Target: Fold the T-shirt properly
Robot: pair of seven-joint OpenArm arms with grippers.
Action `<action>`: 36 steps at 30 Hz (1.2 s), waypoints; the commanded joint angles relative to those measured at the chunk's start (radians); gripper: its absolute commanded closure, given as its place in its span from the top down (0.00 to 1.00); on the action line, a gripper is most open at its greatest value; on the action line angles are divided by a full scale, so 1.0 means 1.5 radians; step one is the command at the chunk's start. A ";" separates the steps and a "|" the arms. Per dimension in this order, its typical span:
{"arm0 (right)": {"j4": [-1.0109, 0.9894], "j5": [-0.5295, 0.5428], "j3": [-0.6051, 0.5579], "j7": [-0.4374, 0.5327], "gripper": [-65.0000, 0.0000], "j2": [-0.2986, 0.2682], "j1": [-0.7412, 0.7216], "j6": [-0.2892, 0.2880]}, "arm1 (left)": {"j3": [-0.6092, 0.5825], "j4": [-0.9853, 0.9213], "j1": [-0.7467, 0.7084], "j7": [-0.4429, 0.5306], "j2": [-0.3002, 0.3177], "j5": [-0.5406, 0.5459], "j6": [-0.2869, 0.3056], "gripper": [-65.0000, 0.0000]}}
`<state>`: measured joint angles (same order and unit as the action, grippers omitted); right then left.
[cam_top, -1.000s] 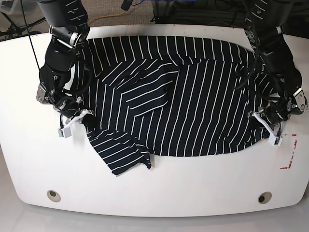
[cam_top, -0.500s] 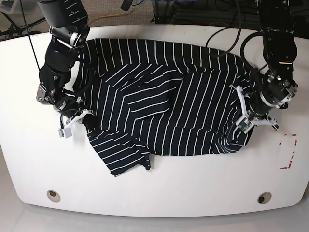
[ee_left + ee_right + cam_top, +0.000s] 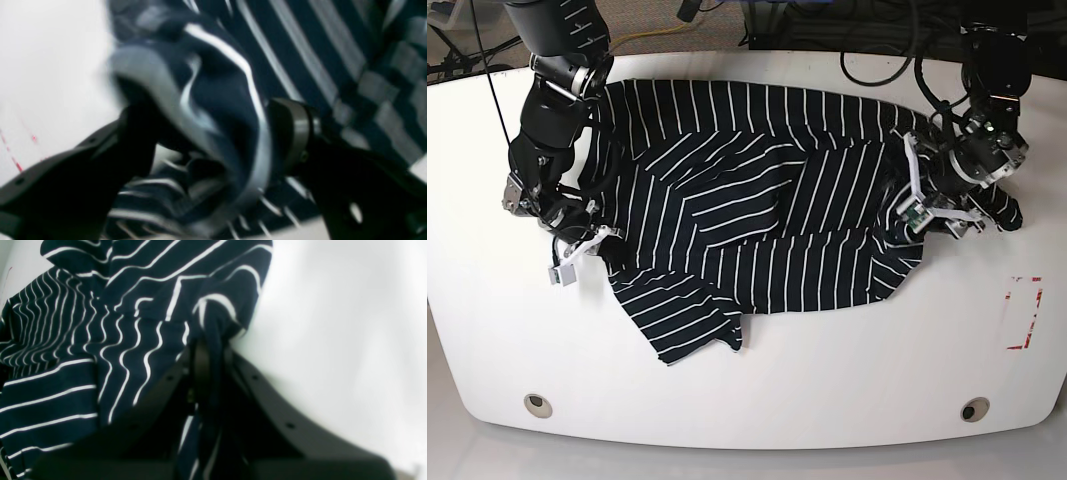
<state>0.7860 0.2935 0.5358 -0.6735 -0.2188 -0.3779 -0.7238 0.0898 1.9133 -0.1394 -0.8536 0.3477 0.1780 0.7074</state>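
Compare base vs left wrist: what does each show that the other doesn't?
Base only: the whole T-shirt spread crumpled on the white table, the right gripper at the shirt's edge on the view's left, two holes near the table's front edge, and the full outline of red marks.

Left wrist only: a close, blurred look between the left gripper fingers, jaws apart, with a bunched fold of striped cloth lying between them.

Both: the striped shirt, the white table, the left gripper, and the red marks.
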 commanded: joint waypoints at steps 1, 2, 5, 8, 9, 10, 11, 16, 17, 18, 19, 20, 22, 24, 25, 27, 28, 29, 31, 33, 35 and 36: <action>-0.001 -0.044 -0.003 -0.044 0.05 -0.005 0.000 0.017 | 0.053 0.021 0.018 0.005 0.011 0.073 -0.006 0.67; -0.001 -0.044 -0.003 -0.044 0.05 -0.005 0.000 0.017 | 0.067 0.021 0.029 -0.007 0.011 0.109 -0.006 0.66; -0.001 -0.044 -0.003 -0.044 0.05 -0.005 0.001 0.017 | 0.122 0.019 0.069 -0.076 0.011 0.219 -0.006 0.66; -0.001 -0.044 -0.003 -0.044 0.05 -0.006 0.001 0.017 | 0.172 0.019 0.101 -0.144 0.015 0.321 -0.006 0.66; -0.001 -0.044 -0.003 -0.044 0.05 -0.006 0.001 0.017 | 0.187 0.019 0.108 -0.165 0.016 0.355 -0.006 0.66; -0.001 -0.044 -0.003 -0.044 0.05 -0.006 0.001 0.017 | 0.193 0.019 0.112 -0.176 0.017 0.377 -0.006 0.66; -0.001 -0.044 -0.003 -0.044 0.05 -0.005 0.001 0.017 | 0.199 0.019 0.115 -0.184 0.022 0.392 -0.006 0.66; -0.001 -0.044 -0.003 -0.044 0.05 -0.005 0.001 0.017 | 0.253 0.004 0.146 -0.190 0.034 0.416 -0.006 0.66; -0.001 -0.044 -0.003 -0.044 0.05 -0.005 0.001 0.017 | 0.255 -0.018 0.155 -0.191 0.030 0.407 -0.006 0.66; -0.001 -0.044 -0.003 -0.044 0.05 -0.005 0.001 0.017 | 0.256 -0.040 0.163 -0.191 0.024 0.398 -0.006 0.66; -0.001 -0.044 -0.003 -0.044 0.05 -0.005 0.001 0.017 | 0.257 -0.062 0.172 -0.191 0.021 0.389 -0.006 0.66; -0.001 -0.044 -0.003 -0.044 0.05 -0.004 0.001 0.017 | 0.257 -0.086 0.182 -0.191 0.020 0.373 -0.006 0.66; -0.001 -0.044 -0.003 -0.044 0.05 -0.004 0.001 0.017 | 0.255 -0.132 0.200 -0.191 0.019 0.336 -0.006 0.66; -0.001 -0.044 -0.003 -0.044 0.05 -0.004 0.001 0.017 | 0.254 -0.164 0.210 -0.191 0.010 0.313 -0.006 0.66; -0.001 -0.044 -0.003 -0.044 0.05 -0.004 0.001 0.017 | 0.254 -0.188 0.216 -0.191 -0.005 0.293 -0.006 0.66; -0.001 -0.044 -0.003 -0.044 0.05 -0.004 0.001 0.017 | 0.254 -0.208 0.220 -0.191 -0.019 0.270 -0.006 0.66; -0.001 -0.044 -0.003 -0.044 0.05 -0.004 0.001 0.017 | 0.253 -0.220 0.220 -0.189 -0.026 0.260 -0.006 0.66; -0.001 -0.044 -0.003 -0.044 0.05 -0.004 0.001 0.017 | 0.253 -0.236 0.220 -0.188 -0.032 0.254 -0.006 0.66; -0.001 -0.044 -0.003 -0.044 0.05 -0.004 0.001 0.017 | 0.249 -0.256 0.221 -0.186 -0.042 0.251 -0.006 0.66; -0.001 -0.044 -0.003 -0.044 0.05 -0.004 0.001 0.017 | 0.216 -0.278 0.221 -0.173 -0.047 0.253 -0.006 0.66; -0.001 -0.044 -0.003 -0.044 0.05 -0.004 0.001 0.017 | 0.172 -0.296 0.221 -0.150 -0.048 0.252 -0.006 0.66; -0.001 -0.044 -0.003 -0.044 0.05 -0.004 0.001 0.017 | 0.160 -0.305 0.221 -0.141 -0.048 0.252 -0.006 0.66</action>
<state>0.7856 0.2932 0.5358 -0.6731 -0.2165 -0.3775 -0.7235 0.3668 1.4654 0.1677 -1.1145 0.2672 0.5331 0.6964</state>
